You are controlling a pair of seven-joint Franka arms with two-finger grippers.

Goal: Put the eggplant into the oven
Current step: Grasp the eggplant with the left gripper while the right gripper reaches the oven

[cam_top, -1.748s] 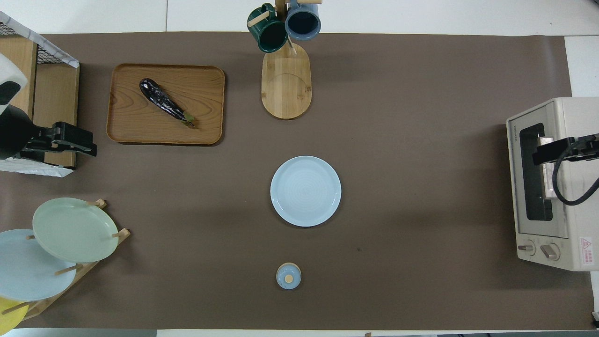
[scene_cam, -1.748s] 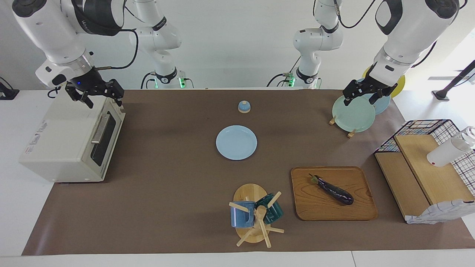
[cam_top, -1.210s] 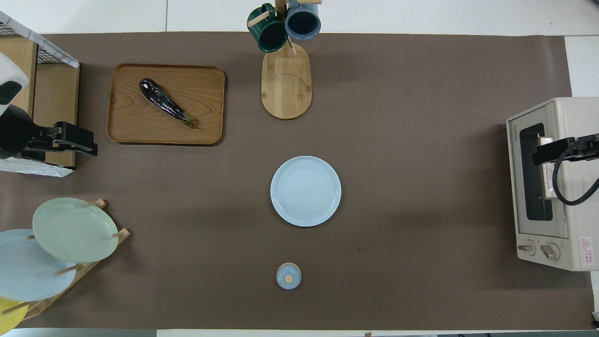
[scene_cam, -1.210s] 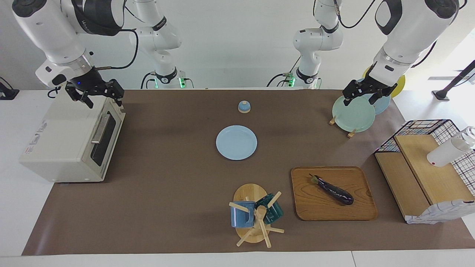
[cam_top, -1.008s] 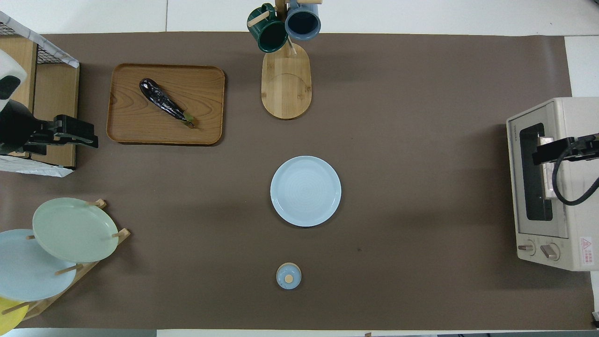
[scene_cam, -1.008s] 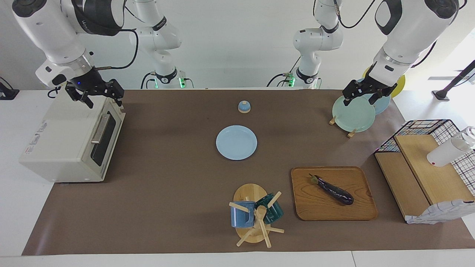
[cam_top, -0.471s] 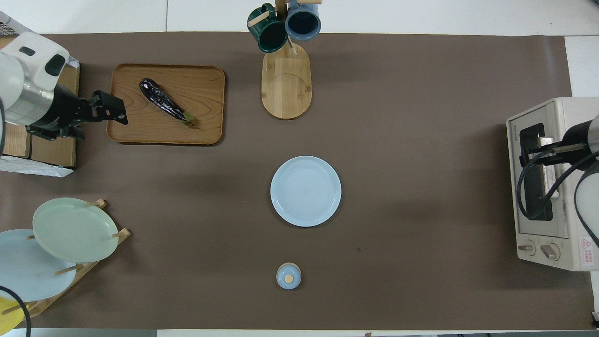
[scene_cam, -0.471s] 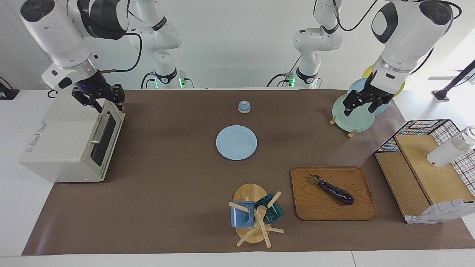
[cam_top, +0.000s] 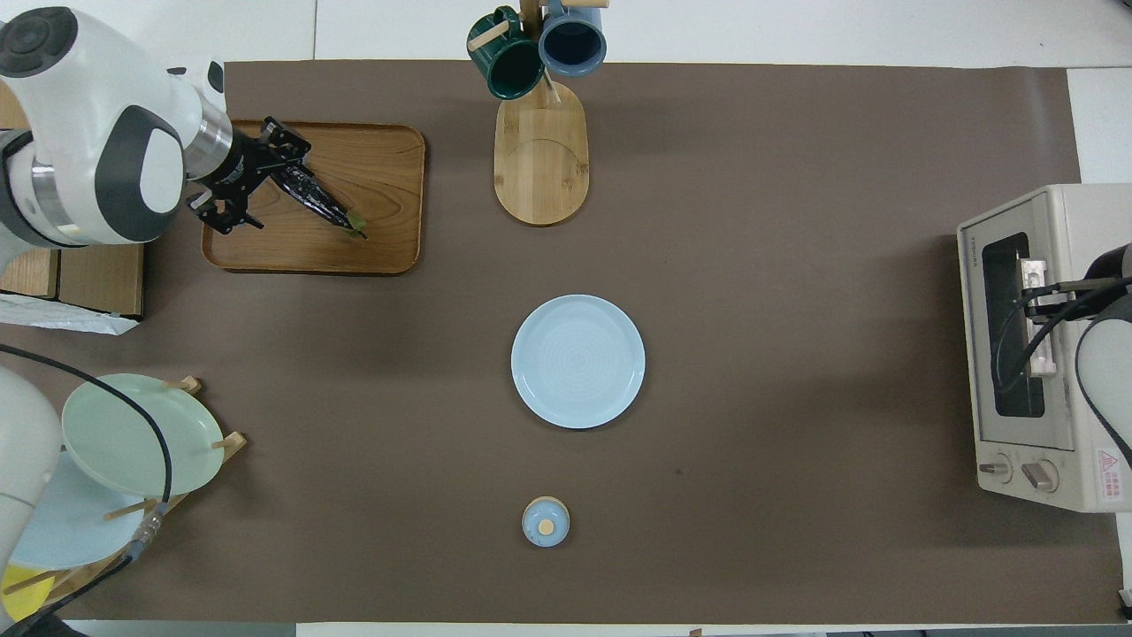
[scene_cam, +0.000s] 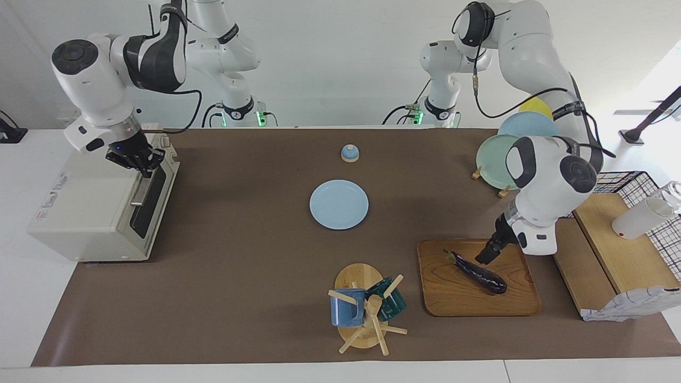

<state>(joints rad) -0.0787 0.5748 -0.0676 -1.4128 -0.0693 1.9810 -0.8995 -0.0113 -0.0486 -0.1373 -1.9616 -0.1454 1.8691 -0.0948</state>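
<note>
On wooden tray (scene_cam: 511, 303) toward left arm's end of worktop: eggplant (scene_cam: 479, 273) lying, ungrasped. Left gripper (scene_cam: 487, 254) poised over it, fingers spread. Right gripper (scene_cam: 139, 162) at oven (scene_cam: 90, 207) door's top edge, opening unclear. Door shut. Pickup, door opening, insertion all left.

Slender dark purple eggplant (scene_cam: 481, 274): lies aslant on the rounded wooden tray (scene_cam: 452, 299) toward the left arm's end, stem end nearer the robots. Left gripper (scene_cam: 485, 256): hangs over it, perhaps touching. Round pale blue plate (scene_cam: 339, 205): sits mid-table, nearer the robots than the wooden mug rack (scene_cam: 359, 281). Boxy cream toaster oven (scene_cam: 90, 207): stands at the right arm's end, door facing the plate. Right gripper (scene_cam: 142, 163): at the door's top edge.
</note>
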